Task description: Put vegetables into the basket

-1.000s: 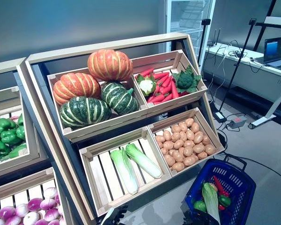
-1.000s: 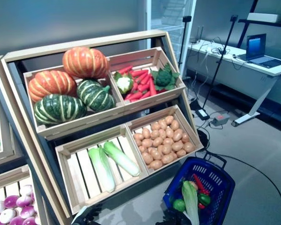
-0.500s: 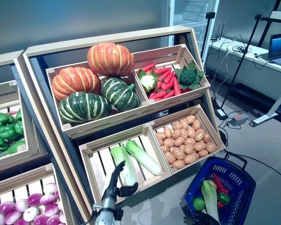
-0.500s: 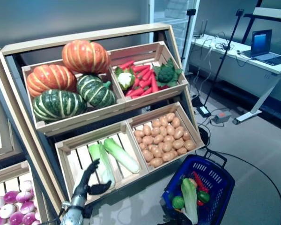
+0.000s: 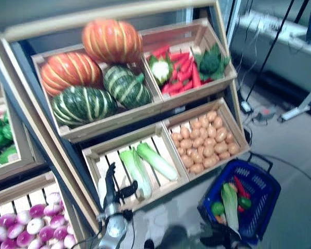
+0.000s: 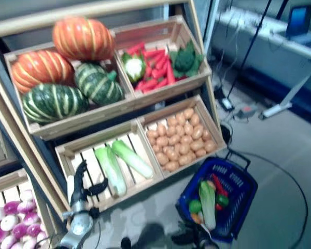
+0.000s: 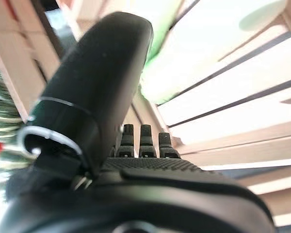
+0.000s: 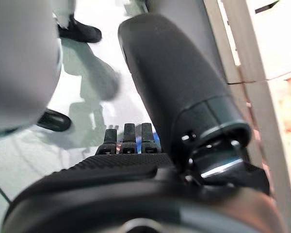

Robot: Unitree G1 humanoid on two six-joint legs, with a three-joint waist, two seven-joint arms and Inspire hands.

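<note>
- Left hand (image 5: 113, 188) is up at the front lip of the slatted wooden crate (image 5: 101, 155), fingers straight and holding nothing; two long pale-green cabbages (image 5: 136, 171) lie just at its 2 o'clock.
- Blue mesh basket (image 5: 259, 179) sits on the floor at 4 o'clock of the crate (already some greens inside), open floor between.
- Right hand (image 8: 136, 141): can't tell its fingers.

Left hand (image 5: 113, 188) up at lower left of frame, fingers straight, thumb splayed sideways, nothing in it. Right hand (image 8: 150, 160) at the bottom by the basket, fingers seemingly extended.
</note>
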